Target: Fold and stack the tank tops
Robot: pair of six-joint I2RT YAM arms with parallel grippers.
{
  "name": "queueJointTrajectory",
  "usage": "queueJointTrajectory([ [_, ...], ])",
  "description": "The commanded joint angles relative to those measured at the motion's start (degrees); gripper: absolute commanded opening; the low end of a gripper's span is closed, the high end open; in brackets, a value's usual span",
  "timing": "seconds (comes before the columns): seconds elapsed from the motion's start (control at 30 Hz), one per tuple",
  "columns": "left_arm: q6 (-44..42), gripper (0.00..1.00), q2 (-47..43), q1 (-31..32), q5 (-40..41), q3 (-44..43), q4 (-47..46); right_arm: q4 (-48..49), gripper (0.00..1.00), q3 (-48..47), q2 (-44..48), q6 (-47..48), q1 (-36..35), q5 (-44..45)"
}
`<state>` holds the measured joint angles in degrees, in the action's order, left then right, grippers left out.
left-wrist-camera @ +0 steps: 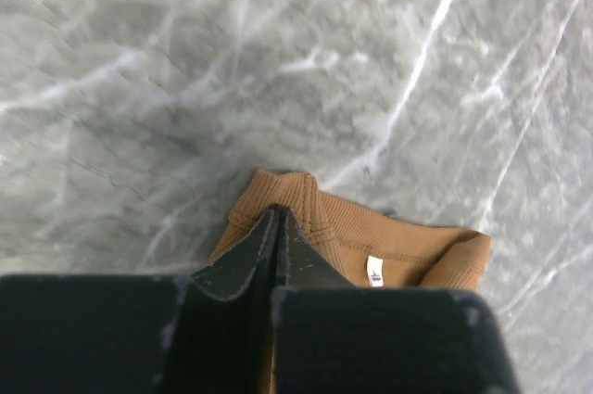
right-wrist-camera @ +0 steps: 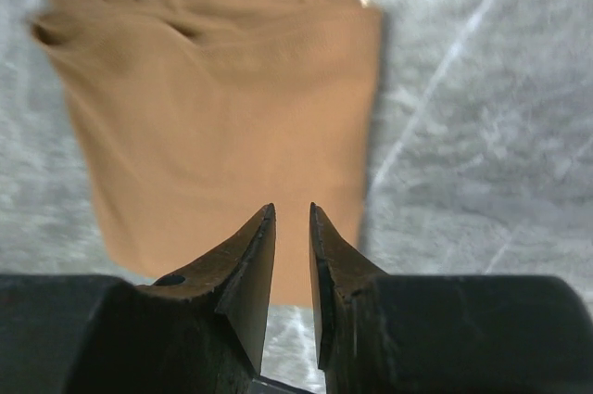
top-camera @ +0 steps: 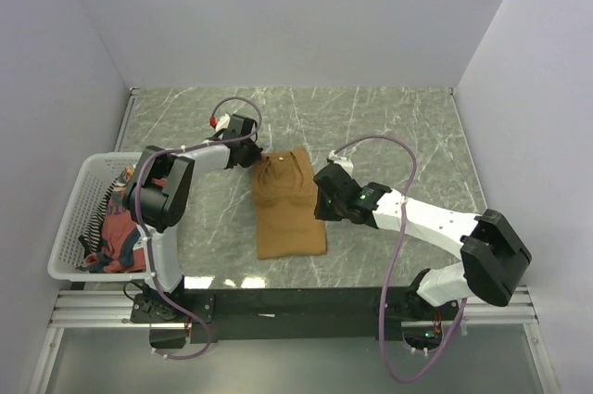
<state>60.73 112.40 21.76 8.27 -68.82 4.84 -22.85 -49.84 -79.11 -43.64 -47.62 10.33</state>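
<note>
Top external: tan tank top [top-camera: 289,213] lies between left gripper [top-camera: 261,155] and right gripper [top-camera: 321,194].

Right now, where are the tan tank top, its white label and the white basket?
tan tank top [top-camera: 289,216], top view, middle of the cloth.
white label [left-wrist-camera: 375,270], left wrist view, centre of the tag.
white basket [top-camera: 76,216], top view, left mesh wall.

Tan-brown tank top [top-camera: 290,213] folded flat on table [top-camera: 389,125]; rust-red top [top-camera: 116,236], striped top [top-camera: 119,186] crumpled in basket [top-camera: 69,218].
</note>
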Motion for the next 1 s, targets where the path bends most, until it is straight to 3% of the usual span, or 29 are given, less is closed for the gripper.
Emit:
queueJointTrajectory([
  [0.0, 0.3, 0.07, 1.7, -0.5, 5.8, -3.2, 3.1, 2.3, 0.29, 2.3, 2.0, -0.7, 0.4, -0.4],
  [0.17, -4.1, 0.2, 0.4, -0.5, 1.8, -6.0, -0.5, 2.1, 0.39, 3.2, 3.2, -0.7, 0.3, 0.0],
  [0.33, -7.1, 0.4, -5.1, -0.4, -0.8, -5.5, -1.9, 0.7, 0.41, 3.2, 5.1, -1.0, 0.3, 0.4],
  [0.47, -6.4, 0.48, -14.7, 1.4, 1.3, -2.1, 3.6, 0.9, 0.43, 8.0, 7.9, -4.0, 0.3, -1.2],
  [0.73, 5.1, 0.5, -38.6, 13.7, 13.1, 19.5, 19.8, 7.2, 0.45, 19.7, 14.7, -10.1, -1.7, -8.1],
  [0.97, 16.3, 0.58, -55.5, 25.2, 11.4, 37.2, 22.7, 14.3, 0.48, 25.1, 15.0, -14.8, -2.3, -11.3],
])
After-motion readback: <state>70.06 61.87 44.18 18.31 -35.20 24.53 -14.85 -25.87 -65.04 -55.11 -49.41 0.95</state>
